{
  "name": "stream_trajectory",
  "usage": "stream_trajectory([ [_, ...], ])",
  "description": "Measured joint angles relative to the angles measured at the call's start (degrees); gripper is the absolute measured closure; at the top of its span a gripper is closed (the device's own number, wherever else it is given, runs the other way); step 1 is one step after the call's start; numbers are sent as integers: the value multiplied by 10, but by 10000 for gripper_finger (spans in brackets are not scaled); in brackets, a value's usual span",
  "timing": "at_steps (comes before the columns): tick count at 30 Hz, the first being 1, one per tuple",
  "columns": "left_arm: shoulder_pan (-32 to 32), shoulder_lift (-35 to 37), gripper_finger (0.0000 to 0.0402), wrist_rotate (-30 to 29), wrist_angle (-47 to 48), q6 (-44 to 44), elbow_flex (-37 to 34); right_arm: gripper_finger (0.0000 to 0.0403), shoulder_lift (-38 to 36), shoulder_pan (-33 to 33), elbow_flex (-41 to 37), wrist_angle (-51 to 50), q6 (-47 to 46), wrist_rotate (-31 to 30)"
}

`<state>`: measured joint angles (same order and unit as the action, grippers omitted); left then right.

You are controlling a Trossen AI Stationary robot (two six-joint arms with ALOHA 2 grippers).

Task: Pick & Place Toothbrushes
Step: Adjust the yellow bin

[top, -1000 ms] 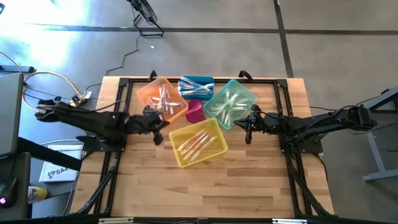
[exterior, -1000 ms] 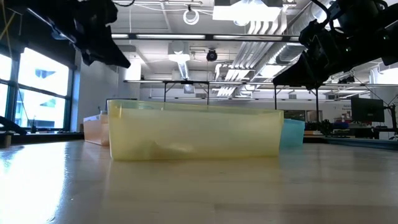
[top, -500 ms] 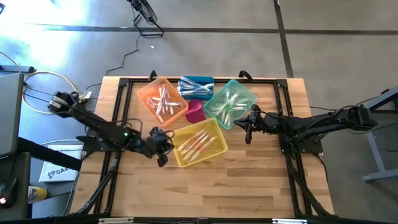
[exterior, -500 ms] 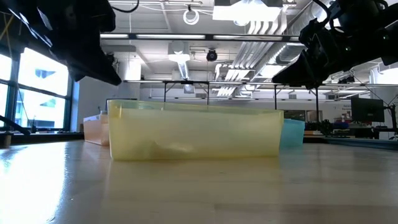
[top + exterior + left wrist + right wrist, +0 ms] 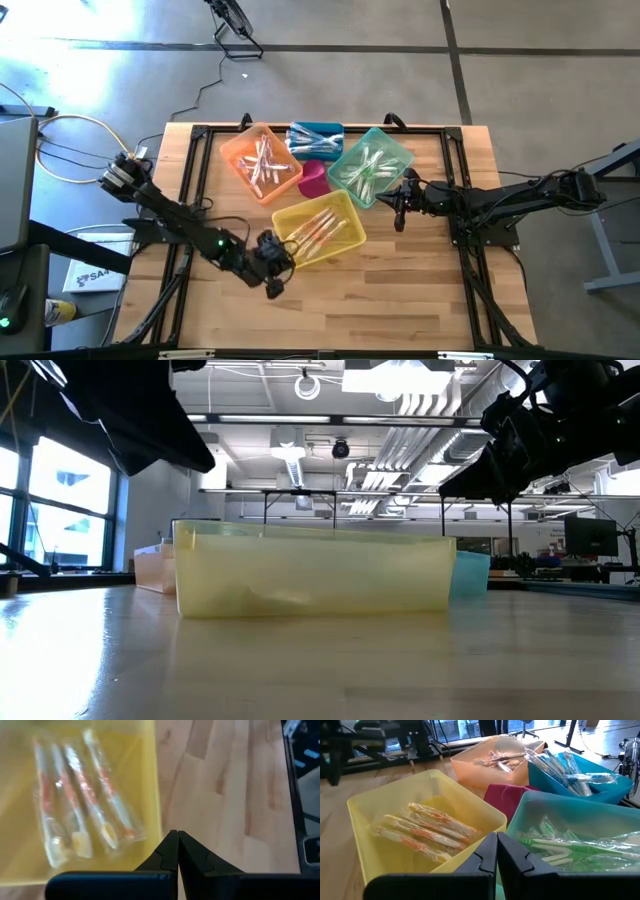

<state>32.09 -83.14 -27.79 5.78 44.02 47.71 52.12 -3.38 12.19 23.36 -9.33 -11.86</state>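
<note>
left end effector [image 5: 272,283] sits low over the wooden surface [image 5: 400,290], just off the near-left corner of the yellow bin [image 5: 352,213]. fingers [image 5: 165,855] clenched tip to tip, nothing between them. its wrist view looks down over the yellow bin's wall [image 5: 148,780] at wrapped toothbrushes [image 5: 80,800] with orange accents lying side by side on the bin floor.

right end effector [image 5: 397,203] is at the near edge of the green bin [image 5: 401,146], right of the yellow bin. fingers [image 5: 487,852] also pressed together, empty.

toothbrushes are all in bins, sorted by colour:
- orange-accent ones [image 5: 318,228] in the yellow bin
- green ones [image 5: 366,170] in the green bin
- blue ones [image 5: 314,140] in the blue bin [image 5: 316,127] at the back
- another pile [image 5: 262,164] in the orange bin [image 5: 233,150], back left

small magenta bin [image 5: 314,178] sits in the middle, touching the others. can't tell if anything is in it.

low view: yellow bin [image 5: 310,575] fills the centre, orange bin [image 5: 153,572] peeks out on one side, green bin [image 5: 472,573] on the other. both arms hang dark above.
</note>
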Motion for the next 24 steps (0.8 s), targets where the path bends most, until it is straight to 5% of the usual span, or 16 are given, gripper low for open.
stream_trajectory([
  [15,24,-144,401,-4,0,102,53,399,0,0,0,0,-14,17],
  [24,25,-162,401,-17,15,119,52,399,0,0,0,-6,-25,17],
])
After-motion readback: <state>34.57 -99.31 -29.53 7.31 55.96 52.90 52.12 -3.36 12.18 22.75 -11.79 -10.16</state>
